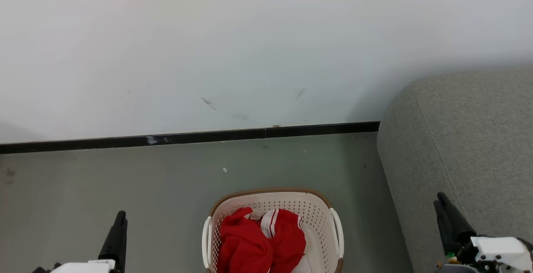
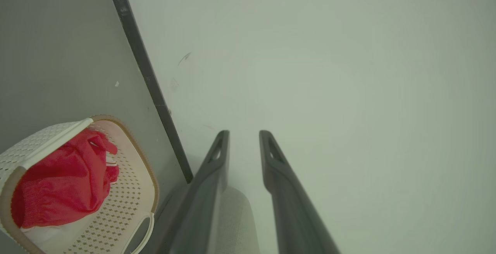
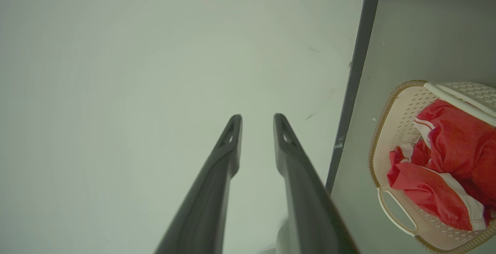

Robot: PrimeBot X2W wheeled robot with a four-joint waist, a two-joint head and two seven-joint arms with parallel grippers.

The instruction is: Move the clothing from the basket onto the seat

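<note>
**Nothing lifted yet: the red clothes lie in the basket**

From where I stand the job looks unstarted. On the left, the left gripper (image 2: 244, 138) hangs above the floor, well apart from the basket, its two long dark jaws a little parted with nothing between them. In the middle, on the near floor, sits the cream-white perforated plastic laundry basket with the brown woven-look rim (image 1: 270, 190). The bright red soft sports clothing with white stripe trim (image 1: 258, 244) lies bunched inside it, filling most of the bottom. I cannot say for sure how many pieces there are. To the right, the big grey fabric-upholstered sofa seat with the rounded corner (image 1: 470, 140) has no red on the part I can see. The right gripper (image 3: 257, 118) is low at the far right beside that seat, jaws likewise slightly apart and empty. By my reckoning every garment remains to be picked out and carried rightward onto the seat.

The basket rests on a dull grey-green floor (image 1: 125, 181), with a few pale specks beyond it. A black skirting board (image 1: 187, 137) runs along the far edge, and above it rises a plain white wall (image 1: 250, 35) with a couple of dark scuff marks (image 1: 208, 103).
</note>
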